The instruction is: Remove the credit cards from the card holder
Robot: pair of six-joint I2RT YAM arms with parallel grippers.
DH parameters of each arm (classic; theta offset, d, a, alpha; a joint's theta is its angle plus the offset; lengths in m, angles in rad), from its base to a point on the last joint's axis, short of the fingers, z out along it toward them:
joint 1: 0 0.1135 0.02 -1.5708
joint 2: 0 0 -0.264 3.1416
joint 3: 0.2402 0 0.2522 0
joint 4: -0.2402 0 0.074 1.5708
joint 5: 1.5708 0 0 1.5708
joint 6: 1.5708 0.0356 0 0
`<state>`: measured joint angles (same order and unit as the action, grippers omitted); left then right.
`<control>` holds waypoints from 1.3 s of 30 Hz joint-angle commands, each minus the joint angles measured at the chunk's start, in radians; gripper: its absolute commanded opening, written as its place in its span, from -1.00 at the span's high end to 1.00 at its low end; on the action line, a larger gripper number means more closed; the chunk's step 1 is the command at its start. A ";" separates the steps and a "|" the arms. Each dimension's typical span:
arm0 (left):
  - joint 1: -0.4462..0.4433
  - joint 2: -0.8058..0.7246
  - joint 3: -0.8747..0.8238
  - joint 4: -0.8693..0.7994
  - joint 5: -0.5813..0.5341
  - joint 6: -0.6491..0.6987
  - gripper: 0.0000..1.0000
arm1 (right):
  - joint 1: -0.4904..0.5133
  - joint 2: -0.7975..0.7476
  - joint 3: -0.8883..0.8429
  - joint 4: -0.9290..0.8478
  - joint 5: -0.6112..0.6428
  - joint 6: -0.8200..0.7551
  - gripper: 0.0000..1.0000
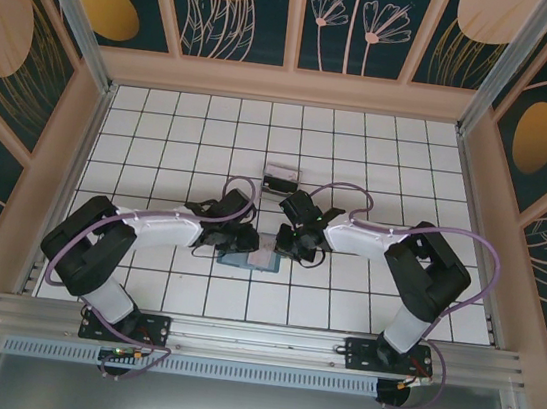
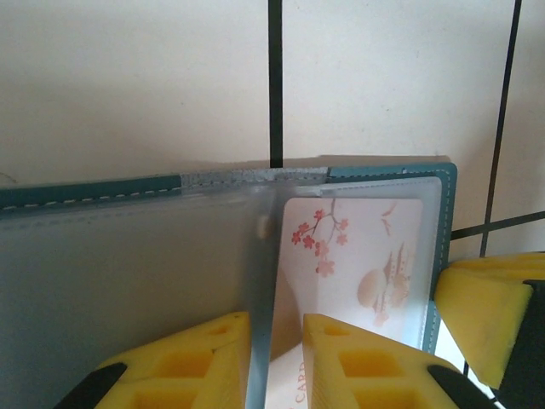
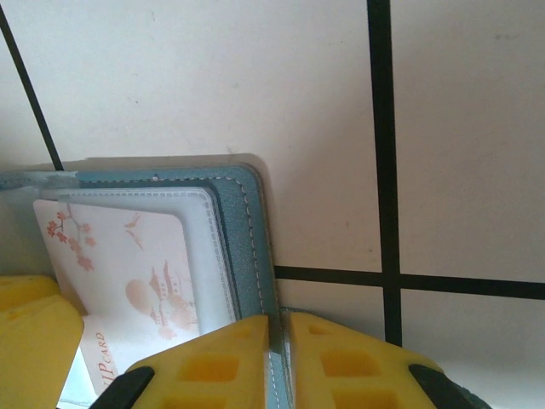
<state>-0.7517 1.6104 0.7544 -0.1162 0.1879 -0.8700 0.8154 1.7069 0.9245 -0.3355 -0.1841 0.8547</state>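
Observation:
The teal card holder [image 1: 243, 260] lies open on the tiled floor between both grippers. A pale credit card [image 2: 358, 256] printed with pink blossoms sits inside a clear sleeve on its right panel; the same card [image 3: 128, 273] shows in the right wrist view. My left gripper [image 2: 277, 328] stands narrowly open astride the sleeve's upright inner edge [image 2: 262, 256], over the holder's middle [image 1: 246, 241]. My right gripper [image 3: 279, 328] is shut on the holder's stitched right edge [image 3: 247, 239]. Any other cards are hidden.
A small clear plastic box [image 1: 280, 178] stands about two tiles behind the holder. The right gripper's yellow finger [image 2: 485, 311] sits close beside the holder's right edge. Wooden walls ring the white tiled floor [image 1: 162, 129].

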 commanded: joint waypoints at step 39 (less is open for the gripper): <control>0.160 0.098 -0.252 0.417 0.424 0.065 0.60 | 0.004 0.032 0.000 -0.051 0.005 -0.003 0.72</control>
<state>-0.5888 1.6577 0.5007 0.4339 0.6392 -0.8749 0.8154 1.7081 0.9245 -0.3355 -0.1848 0.8547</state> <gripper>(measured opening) 0.196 0.142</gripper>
